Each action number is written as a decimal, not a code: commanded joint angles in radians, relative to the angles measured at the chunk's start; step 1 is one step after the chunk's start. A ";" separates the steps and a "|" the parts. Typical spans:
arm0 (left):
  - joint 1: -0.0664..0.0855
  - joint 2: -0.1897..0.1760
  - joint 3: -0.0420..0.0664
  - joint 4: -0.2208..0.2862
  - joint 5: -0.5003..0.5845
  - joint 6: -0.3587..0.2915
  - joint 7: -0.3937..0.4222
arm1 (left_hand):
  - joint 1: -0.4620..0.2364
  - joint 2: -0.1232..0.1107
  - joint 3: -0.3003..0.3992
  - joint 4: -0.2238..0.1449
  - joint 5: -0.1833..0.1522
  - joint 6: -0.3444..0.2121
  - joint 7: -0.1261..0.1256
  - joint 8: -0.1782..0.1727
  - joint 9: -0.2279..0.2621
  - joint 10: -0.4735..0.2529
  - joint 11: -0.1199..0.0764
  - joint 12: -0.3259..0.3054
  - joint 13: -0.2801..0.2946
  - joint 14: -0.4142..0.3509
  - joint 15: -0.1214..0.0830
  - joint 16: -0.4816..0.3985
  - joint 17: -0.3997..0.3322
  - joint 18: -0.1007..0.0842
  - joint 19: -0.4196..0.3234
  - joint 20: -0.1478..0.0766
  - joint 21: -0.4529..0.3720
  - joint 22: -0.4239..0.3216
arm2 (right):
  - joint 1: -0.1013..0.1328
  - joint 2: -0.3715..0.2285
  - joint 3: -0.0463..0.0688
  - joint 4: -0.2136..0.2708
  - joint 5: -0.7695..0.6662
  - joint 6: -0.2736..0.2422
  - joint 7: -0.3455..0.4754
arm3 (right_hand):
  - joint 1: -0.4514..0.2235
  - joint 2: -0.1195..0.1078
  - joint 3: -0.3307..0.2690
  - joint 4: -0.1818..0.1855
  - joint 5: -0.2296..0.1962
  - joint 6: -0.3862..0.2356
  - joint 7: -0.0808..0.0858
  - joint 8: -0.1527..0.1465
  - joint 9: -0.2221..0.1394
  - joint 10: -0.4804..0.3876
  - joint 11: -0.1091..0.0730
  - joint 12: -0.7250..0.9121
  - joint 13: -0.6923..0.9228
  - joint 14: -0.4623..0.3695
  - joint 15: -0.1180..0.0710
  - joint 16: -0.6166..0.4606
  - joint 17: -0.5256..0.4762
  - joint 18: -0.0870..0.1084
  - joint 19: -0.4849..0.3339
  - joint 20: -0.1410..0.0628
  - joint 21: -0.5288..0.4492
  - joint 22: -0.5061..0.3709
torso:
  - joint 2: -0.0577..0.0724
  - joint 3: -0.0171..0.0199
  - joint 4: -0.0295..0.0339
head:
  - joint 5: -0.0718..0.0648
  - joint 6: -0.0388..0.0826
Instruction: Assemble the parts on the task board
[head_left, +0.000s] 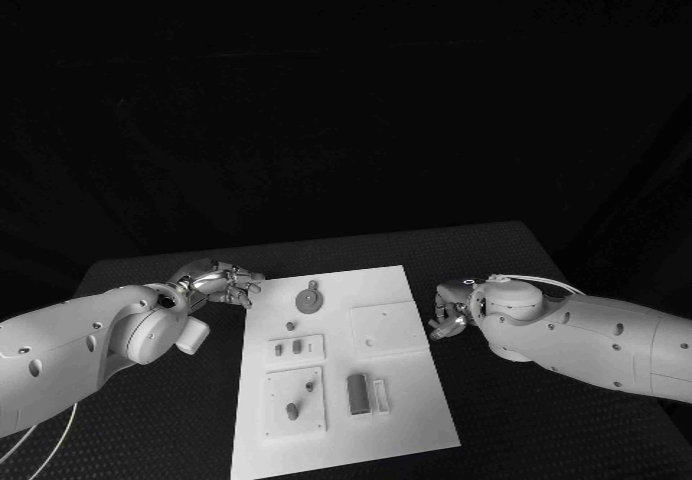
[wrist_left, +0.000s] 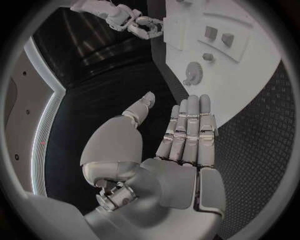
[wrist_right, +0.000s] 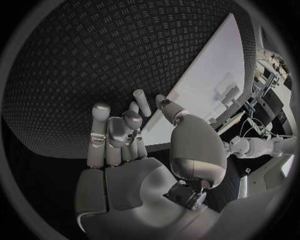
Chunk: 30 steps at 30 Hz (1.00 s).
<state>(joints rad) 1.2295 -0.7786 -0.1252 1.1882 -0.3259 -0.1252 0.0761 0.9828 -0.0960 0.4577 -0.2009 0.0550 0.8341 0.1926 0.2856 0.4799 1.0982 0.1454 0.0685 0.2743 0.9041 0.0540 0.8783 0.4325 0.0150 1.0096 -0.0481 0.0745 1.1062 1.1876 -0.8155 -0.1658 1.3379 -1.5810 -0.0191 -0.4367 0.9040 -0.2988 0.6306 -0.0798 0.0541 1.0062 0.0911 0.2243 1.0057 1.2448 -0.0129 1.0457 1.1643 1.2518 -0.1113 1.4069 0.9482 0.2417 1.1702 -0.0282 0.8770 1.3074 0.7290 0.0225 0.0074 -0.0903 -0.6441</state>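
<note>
Black textured table (head_left: 173, 420) carries the white rectangular task board (head_left: 411, 400) at its middle, with small grey parts (head_left: 358, 394) lying on it, among them a round toothed disc (head_left: 309, 297). Left hand (head_left: 219, 282) and right hand (head_left: 459, 312) flank the board, the left's fingers extended and holding nothing, the right's partly curled and holding a small grey cylinder.

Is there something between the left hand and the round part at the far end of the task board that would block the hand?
Nothing visible does. The left hand hovers open beside the task board, and only bare black table and bare board lie between it and the round part.
</note>
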 joint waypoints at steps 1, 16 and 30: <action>0.001 0.001 0.000 0.002 -0.004 0.015 0.003 | -0.001 0.007 -0.005 0.004 -0.003 -0.007 -0.002 0.005 -0.002 -0.006 0.000 0.001 0.002 -0.004 0.000 -0.003 0.001 0.012 -0.005 0.003 -0.004 0.000 | -0.016 -0.008 -0.012 -0.002 -0.004 0.103 -0.004 | -0.009 0.003 0.005 0.014 -0.006 0.004 0.006 0.002 -0.299 -0.006 0.000 0.003 -0.002 -0.006 -0.001 -0.006 0.000 0.020 -0.006 0.001 -0.006 0.016 | 0.000 -0.0002 -0.0009 | 0.000 -0.001; 0.001 0.000 0.000 0.003 -0.006 0.018 0.002 | -0.001 0.008 -0.005 0.005 -0.003 -0.007 -0.002 0.005 -0.002 -0.007 0.000 0.001 0.001 -0.004 0.000 -0.004 0.001 0.012 -0.006 0.003 -0.004 0.000 | -0.016 -0.024 -0.012 -0.010 0.024 0.162 0.021 | 0.020 0.066 0.046 0.050 -0.006 0.013 0.003 0.007 -0.292 -0.001 -0.003 0.007 -0.006 -0.003 -0.001 -0.002 0.001 0.020 -0.002 0.000 -0.001 0.019 | 0.000 -0.0007 0.0000 | -0.005 -0.006; 0.001 0.002 0.000 0.002 -0.006 0.020 0.002 | -0.002 0.009 -0.005 0.006 -0.003 -0.008 -0.001 0.005 -0.002 -0.007 0.001 0.001 0.001 -0.004 0.000 -0.004 0.002 0.012 -0.006 0.003 -0.004 0.000 | -0.017 0.029 -0.012 -0.027 0.018 0.161 0.059 | 0.002 0.150 -0.004 0.006 -0.006 -0.002 0.009 -0.002 -0.291 -0.007 0.003 0.010 -0.009 -0.010 0.003 0.000 0.001 0.020 -0.017 0.006 0.004 0.020 | 0.000 -0.0011 0.0012 | -0.006 -0.007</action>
<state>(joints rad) 1.2294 -0.7785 -0.1256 1.1881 -0.3285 -0.1203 0.0722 0.9828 -0.0959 0.4550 -0.1982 0.0550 0.8341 0.1926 0.2856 0.4791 1.0983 0.1454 0.0685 0.2741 0.9041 0.0540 0.8783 0.4331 0.0150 1.0096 -0.0481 0.0745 1.1062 1.1948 -0.8008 -0.1626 1.3073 -1.5738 0.0545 -0.4051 0.9135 -0.1489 0.6306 -0.0745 0.0542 1.0175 0.0937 0.2345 1.0411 1.2450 -0.0124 1.0494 1.1570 1.2466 -0.1089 1.4069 0.9503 0.2412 1.1576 -0.0230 0.8771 1.3074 0.7289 0.0218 0.0077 -0.0955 -0.6500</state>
